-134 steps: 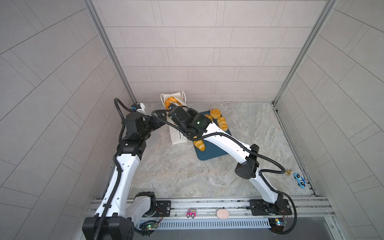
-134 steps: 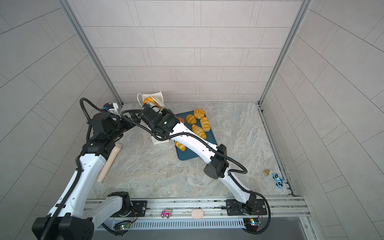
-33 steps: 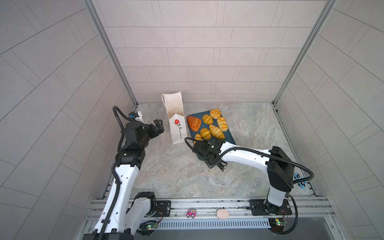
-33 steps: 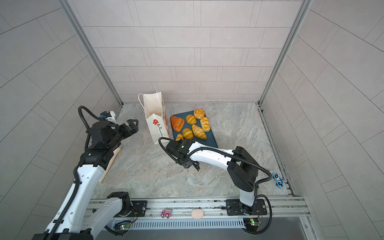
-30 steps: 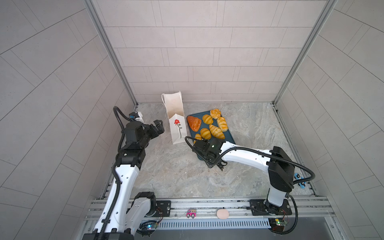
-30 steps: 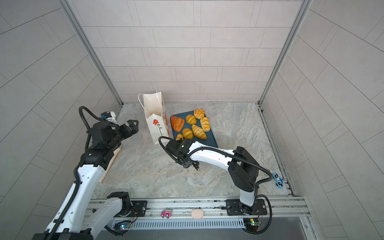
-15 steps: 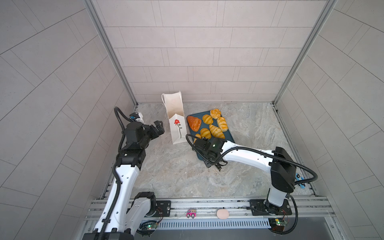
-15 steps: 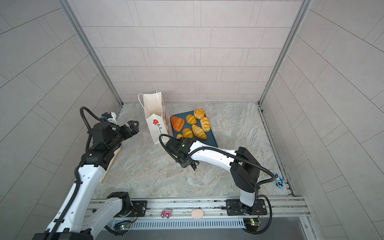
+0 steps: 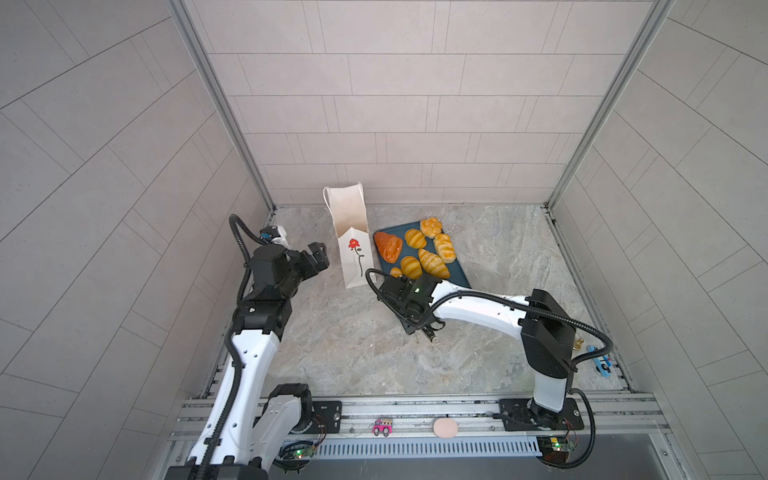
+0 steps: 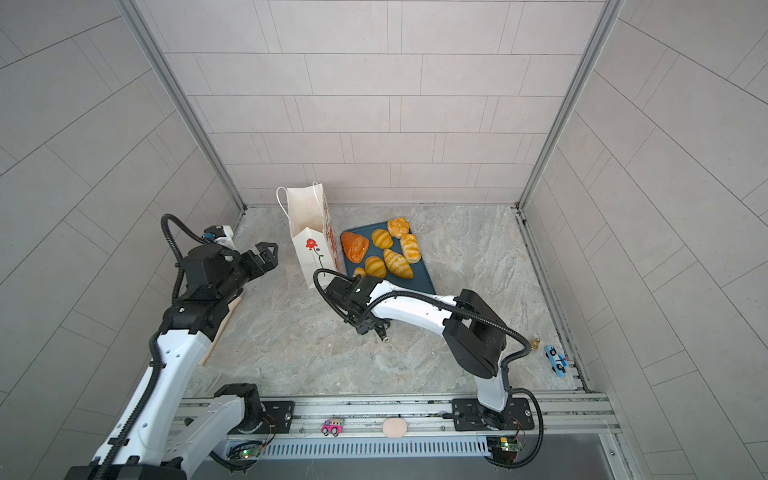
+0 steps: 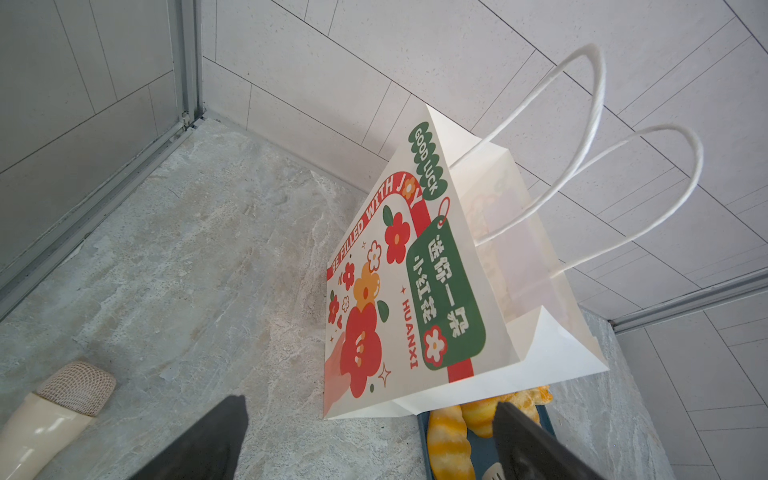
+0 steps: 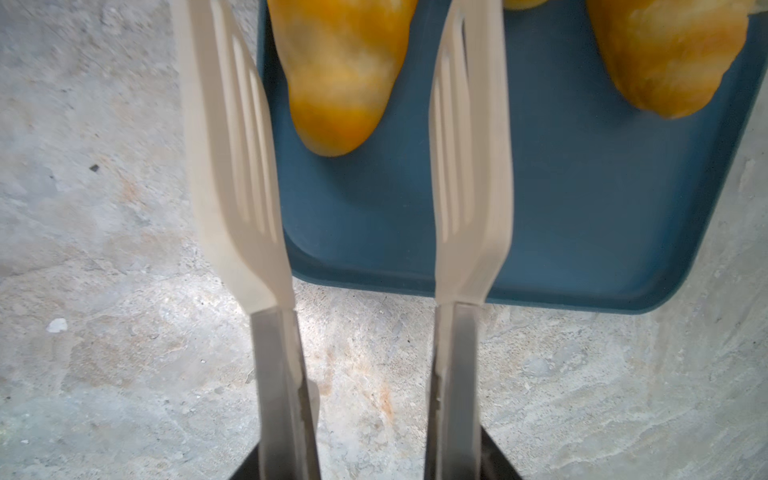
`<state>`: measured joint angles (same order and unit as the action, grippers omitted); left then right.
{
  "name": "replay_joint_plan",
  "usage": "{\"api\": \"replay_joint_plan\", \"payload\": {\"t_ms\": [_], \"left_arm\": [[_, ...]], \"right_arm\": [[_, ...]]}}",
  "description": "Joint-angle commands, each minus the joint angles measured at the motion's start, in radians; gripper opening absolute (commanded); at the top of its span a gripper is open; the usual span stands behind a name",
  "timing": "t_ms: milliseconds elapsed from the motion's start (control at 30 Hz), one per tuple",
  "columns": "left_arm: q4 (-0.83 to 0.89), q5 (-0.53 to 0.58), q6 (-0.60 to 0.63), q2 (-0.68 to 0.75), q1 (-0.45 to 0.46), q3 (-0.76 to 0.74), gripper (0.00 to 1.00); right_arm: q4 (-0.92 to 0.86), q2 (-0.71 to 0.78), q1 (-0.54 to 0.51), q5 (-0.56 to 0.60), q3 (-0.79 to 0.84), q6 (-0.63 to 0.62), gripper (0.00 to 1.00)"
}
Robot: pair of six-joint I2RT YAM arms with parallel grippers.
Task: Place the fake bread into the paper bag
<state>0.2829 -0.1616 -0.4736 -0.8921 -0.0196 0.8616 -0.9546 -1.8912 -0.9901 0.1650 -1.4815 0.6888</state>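
Left gripper (image 9: 320, 257) empty, jaws wide apart, near the standing paper bag (image 9: 353, 253); right gripper (image 12: 374, 465) clamped on white tongs (image 12: 232, 166), blades apart, striped roll (image 12: 340, 70) between them. Fake bread (image 9: 432, 262) lies on blue tray (image 12: 582, 208) beside the bag.

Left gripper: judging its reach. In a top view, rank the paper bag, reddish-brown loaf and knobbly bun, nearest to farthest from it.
1. Paper bag, just right of the left gripper.
2. Reddish-brown loaf, on the tray beside the bag.
3. Knobbly bun, at the tray's back edge.
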Motion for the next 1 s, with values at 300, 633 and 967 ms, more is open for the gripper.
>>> {"api": "replay_joint_plan", "payload": {"t_ms": [300, 633, 967], "left_arm": [[-0.006, 0.013, 0.009, 0.019, -0.006, -0.009, 1.0], [-0.01, 0.005, 0.004, 0.012, -0.006, -0.009, 1.0], [-0.002, 0.012, 0.004, 0.014, -0.006, -0.013, 1.0]], "right_arm": [[-0.09, 0.025, 0.034, 0.035, 0.022, -0.079, 0.46], [-0.057, 0.033, 0.037, 0.038, 0.022, -0.139, 0.53], [-0.04, -0.001, 0.06, 0.048, -0.013, -0.228, 0.55]]}}
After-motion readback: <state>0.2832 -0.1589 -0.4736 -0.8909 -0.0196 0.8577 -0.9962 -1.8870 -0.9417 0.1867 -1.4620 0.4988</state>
